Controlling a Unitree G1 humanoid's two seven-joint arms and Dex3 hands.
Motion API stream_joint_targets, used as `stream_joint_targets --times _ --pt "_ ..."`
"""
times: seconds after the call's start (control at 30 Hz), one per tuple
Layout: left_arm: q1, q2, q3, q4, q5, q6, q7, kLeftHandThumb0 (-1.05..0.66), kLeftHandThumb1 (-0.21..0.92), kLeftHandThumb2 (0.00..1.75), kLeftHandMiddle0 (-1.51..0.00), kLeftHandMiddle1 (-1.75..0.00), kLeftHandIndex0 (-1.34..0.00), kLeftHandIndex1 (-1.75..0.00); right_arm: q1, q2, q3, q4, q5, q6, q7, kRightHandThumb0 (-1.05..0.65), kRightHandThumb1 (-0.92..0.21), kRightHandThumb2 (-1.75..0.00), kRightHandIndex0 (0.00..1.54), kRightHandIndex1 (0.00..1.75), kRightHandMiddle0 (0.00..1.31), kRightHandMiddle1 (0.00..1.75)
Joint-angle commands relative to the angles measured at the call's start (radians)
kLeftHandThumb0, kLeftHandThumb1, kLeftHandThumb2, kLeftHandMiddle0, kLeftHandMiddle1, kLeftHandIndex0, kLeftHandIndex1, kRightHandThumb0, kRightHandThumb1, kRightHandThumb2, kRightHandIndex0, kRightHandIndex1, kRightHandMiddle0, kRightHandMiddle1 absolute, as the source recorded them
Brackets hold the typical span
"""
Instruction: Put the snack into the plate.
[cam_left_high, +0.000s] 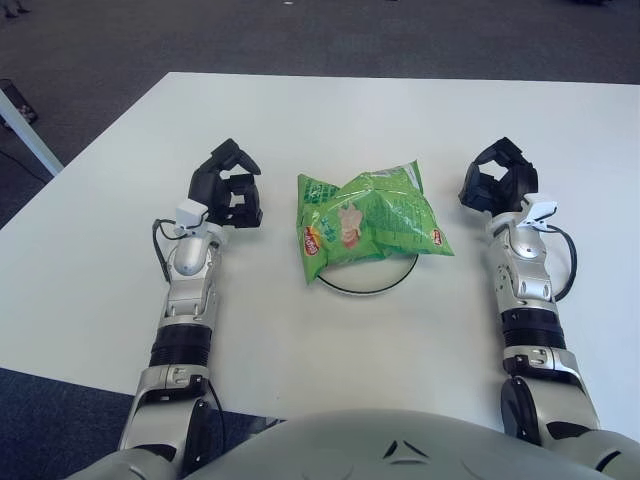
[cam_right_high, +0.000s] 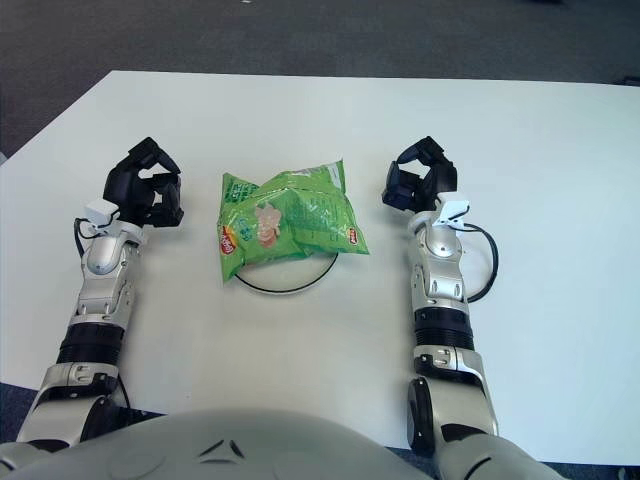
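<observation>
A green snack bag (cam_left_high: 368, 220) lies on a white plate with a dark rim (cam_left_high: 372, 289) at the middle of the white table; the bag covers most of the plate, and only the near rim shows. My left hand (cam_left_high: 226, 186) is to the left of the bag, apart from it, fingers loosely curled and holding nothing. My right hand (cam_left_high: 496, 178) is to the right of the bag, apart from it, fingers loosely curled and empty. The bag also shows in the right eye view (cam_right_high: 290, 216).
The white table (cam_left_high: 330, 120) stretches far behind the plate. Its left edge (cam_left_high: 80, 150) runs diagonally, with dark carpet beyond. The near edge is by my torso.
</observation>
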Motion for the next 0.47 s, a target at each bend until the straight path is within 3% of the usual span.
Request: stream_joint_targets --times 0.0,0.43 --pt "0.212 -0.046 -0.017 0.054 -0.005 0.043 -0.005 -0.5 0.26 1.39 -1.39 -1.75 -0.66 -1.75 0.169 0.091 0.001 0.018 0.014 0.0 -0.015 -0.48 -0.32 -1.32 1.34 1.75 0.61 1.75" --pt "0.193 -0.037 -0.039 -0.037 -0.001 0.104 -0.007 -0.5 0.28 1.37 -1.37 -1.75 -0.65 -1.75 0.188 0.11 0.009 -0.02 0.001 -0.032 -0.019 -0.52 -0.22 -1.43 1.34 1.75 0.69 1.75"
